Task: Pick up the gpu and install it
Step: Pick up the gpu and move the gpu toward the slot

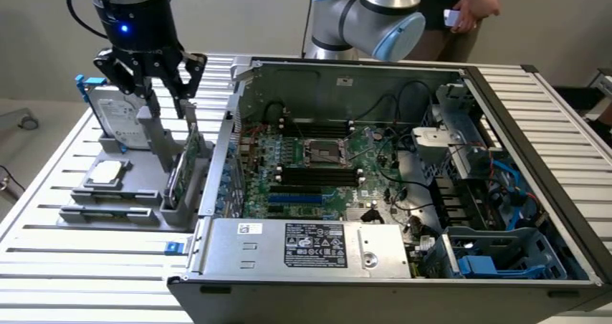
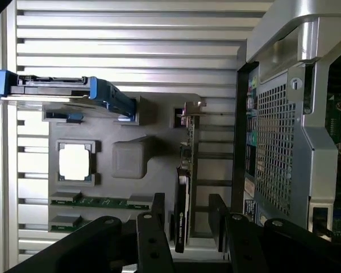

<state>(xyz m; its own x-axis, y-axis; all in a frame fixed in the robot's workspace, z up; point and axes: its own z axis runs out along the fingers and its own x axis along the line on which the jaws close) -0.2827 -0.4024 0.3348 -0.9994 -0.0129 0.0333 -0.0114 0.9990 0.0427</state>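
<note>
**Open gripper (image 1: 165, 103) (image 2: 187, 199) over the gpu (image 1: 186, 166) (image 2: 182, 222)**

The fingers (image 1: 182, 98) (image 2: 158, 213) are wide apart, one on each side of the gpu, not touching it. The gpu stands on its edge in the gray holder (image 1: 125, 195) (image 2: 133, 156), just beside the computer case (image 1: 345, 77) (image 2: 284, 142).

Showing a black gripper (image 1: 165, 110) with two flat, straight fingers (image 1: 150, 103) on angular black linkages. Carrying above it a black cylindrical wrist housing (image 1: 134, 12), glowing with one small blue light (image 1: 122, 29). Trailing a black cable (image 1: 73, 5) in a loop beside the housing. Displaying, farther back, a silver arm joint (image 1: 368, 12) capped in pale blue. Bearing small round screws (image 2: 234, 217) on the finger mounts.
</note>
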